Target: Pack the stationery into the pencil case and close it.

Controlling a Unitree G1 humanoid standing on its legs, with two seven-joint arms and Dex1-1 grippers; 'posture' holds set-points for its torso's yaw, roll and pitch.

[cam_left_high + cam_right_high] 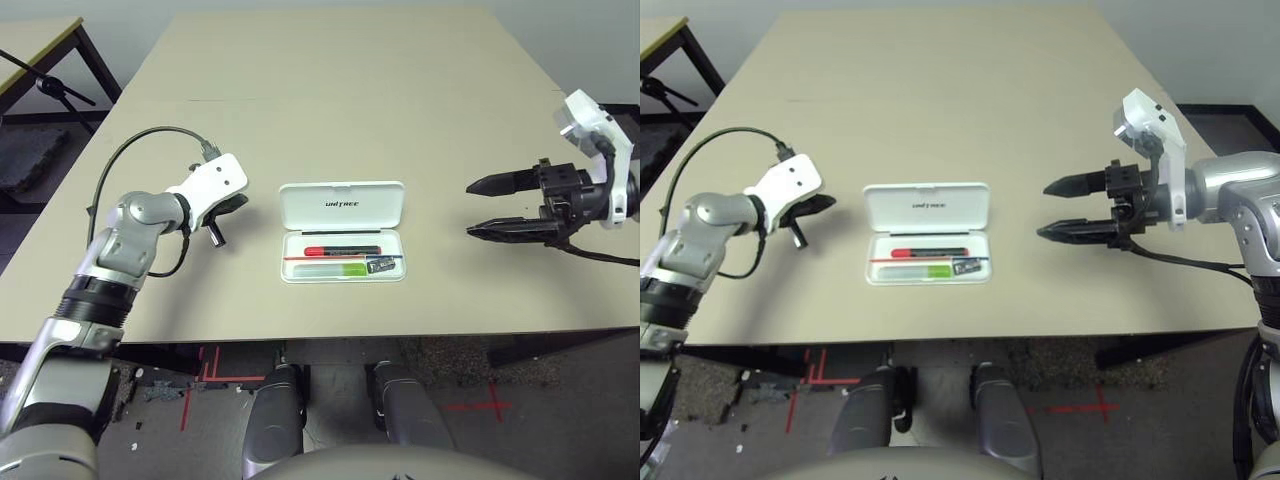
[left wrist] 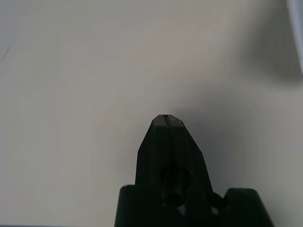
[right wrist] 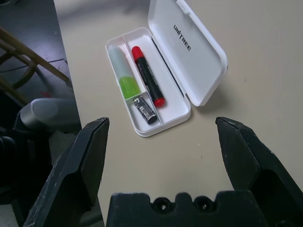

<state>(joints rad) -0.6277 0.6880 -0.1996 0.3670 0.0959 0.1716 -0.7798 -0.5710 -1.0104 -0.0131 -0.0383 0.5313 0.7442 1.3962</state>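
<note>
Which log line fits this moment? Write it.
case: open, stationery inside | left gripper: shut, empty | right gripper: open

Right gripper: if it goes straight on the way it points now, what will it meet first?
Probably the near end of the open pencil case, around its raised lid; but the height of the right gripper is unclear, so it could pass above.

Pale table: a broad beige top spreads across the scene (image 1: 330, 120).
Second table: a wood-edged top on dark legs stands at the far left corner (image 1: 38, 38).
Black stand: thin-armed, it rises beside the second table (image 1: 50, 87).
Floor: dark grey, crossed by red tape lines (image 1: 330, 410).
</note>
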